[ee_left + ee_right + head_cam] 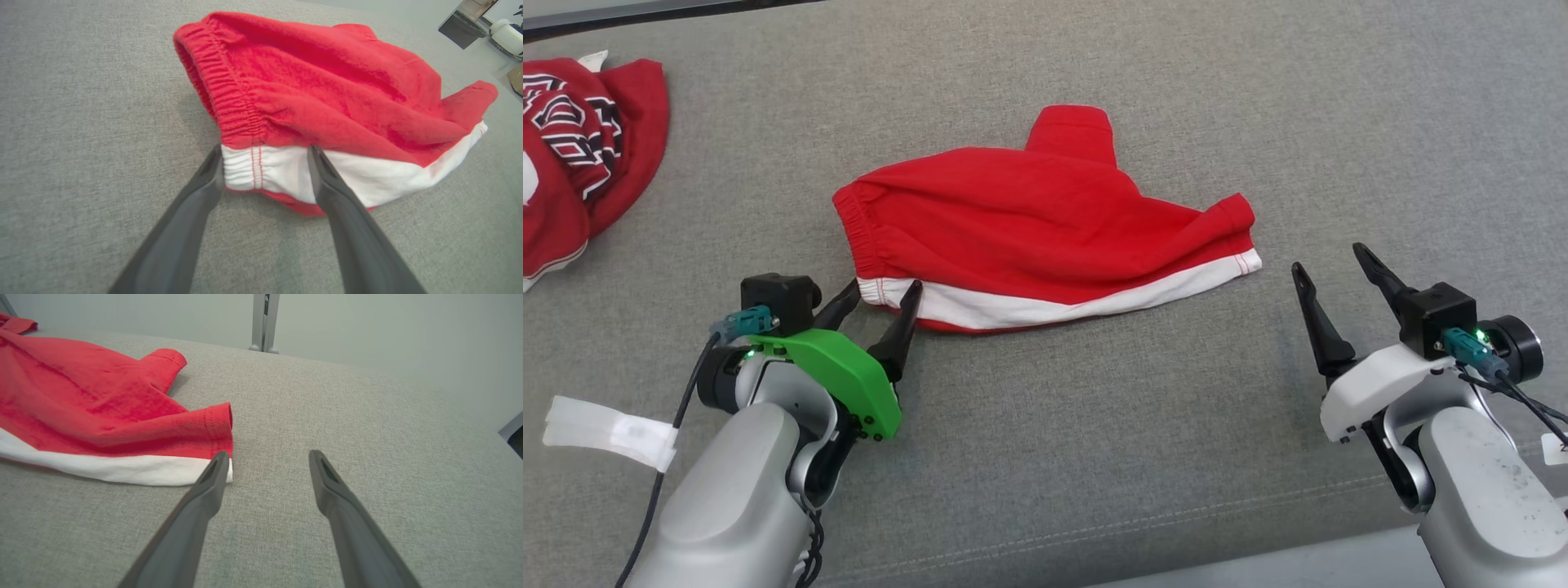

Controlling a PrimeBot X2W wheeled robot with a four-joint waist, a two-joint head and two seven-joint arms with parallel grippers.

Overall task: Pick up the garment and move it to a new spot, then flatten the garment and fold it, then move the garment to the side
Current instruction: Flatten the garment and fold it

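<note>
Head view: shorts (1029, 220) at left hand (885, 287), jersey (580, 163) apart.

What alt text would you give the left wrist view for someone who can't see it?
The left gripper reaches in with its jaws open on either side of the white waistband corner of a pair of red shorts. The shorts lie loosely rumpled on a grey fabric surface, stretching away toward the upper right.
</note>
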